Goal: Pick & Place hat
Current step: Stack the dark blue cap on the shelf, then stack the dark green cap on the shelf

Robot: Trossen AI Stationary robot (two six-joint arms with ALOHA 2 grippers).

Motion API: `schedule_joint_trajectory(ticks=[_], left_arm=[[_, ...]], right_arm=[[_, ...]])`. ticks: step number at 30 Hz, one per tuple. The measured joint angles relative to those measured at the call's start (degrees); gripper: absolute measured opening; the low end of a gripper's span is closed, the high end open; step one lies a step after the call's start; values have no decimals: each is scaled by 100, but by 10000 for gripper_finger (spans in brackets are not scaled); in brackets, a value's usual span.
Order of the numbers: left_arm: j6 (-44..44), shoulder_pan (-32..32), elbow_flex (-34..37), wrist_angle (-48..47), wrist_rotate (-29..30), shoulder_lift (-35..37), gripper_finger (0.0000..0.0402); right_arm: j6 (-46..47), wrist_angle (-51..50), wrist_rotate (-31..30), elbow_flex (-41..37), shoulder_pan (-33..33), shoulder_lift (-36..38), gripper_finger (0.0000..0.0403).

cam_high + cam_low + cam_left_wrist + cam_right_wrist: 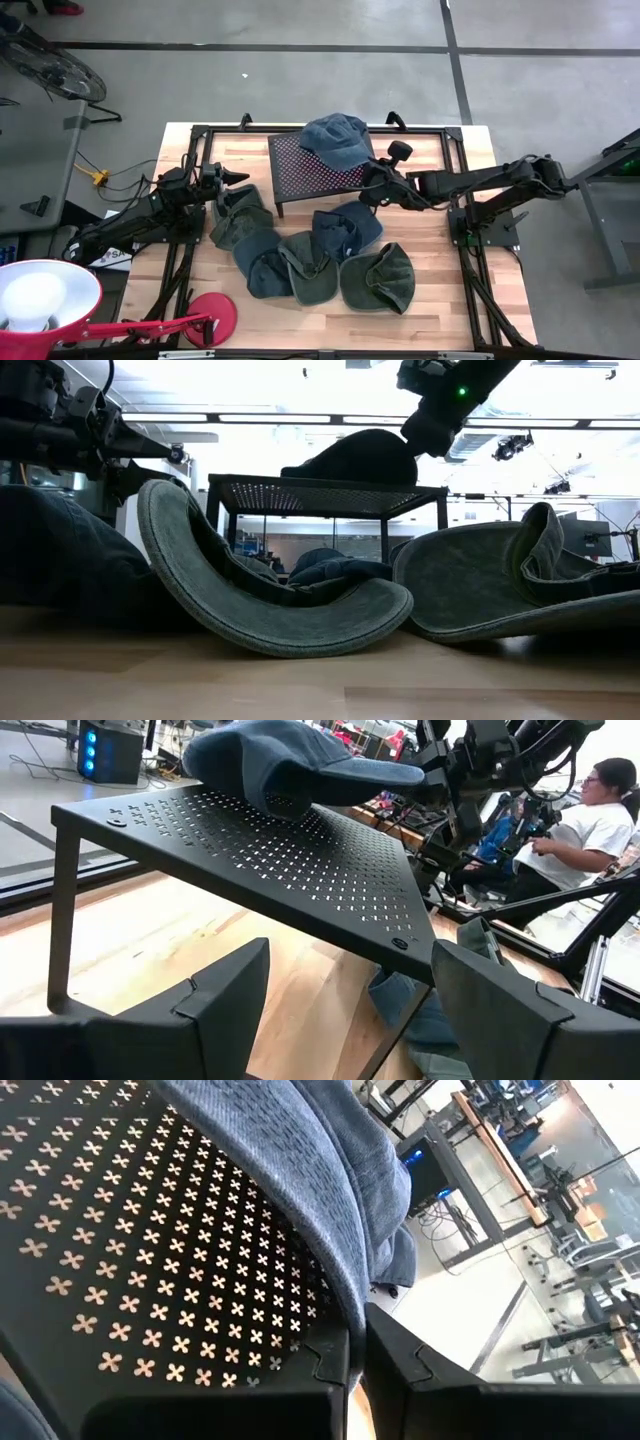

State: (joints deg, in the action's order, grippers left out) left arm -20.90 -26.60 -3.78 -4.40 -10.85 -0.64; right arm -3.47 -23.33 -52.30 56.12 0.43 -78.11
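— Right gripper pinches the blue hat's brim. That hat sits on the black rack.
— So next, let go and back away. Left gripper waits open.

Your rack's left half is bare; a hat fills its far right. Piled hats crowd the near table.

Bright, even light; ceiling glare behind.
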Motion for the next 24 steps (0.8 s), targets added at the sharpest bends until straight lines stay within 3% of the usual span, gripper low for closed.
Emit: schedule_joint_trajectory(ticks=[17, 24], left_arm=[[0, 0, 1, 0, -2, 1, 276], [1, -1, -1, 0, -2, 0, 276]], right_arm=[[-131, -223, 776, -9, -4, -2, 88], [218, -272, 1607, -9, -2, -2, 134]])
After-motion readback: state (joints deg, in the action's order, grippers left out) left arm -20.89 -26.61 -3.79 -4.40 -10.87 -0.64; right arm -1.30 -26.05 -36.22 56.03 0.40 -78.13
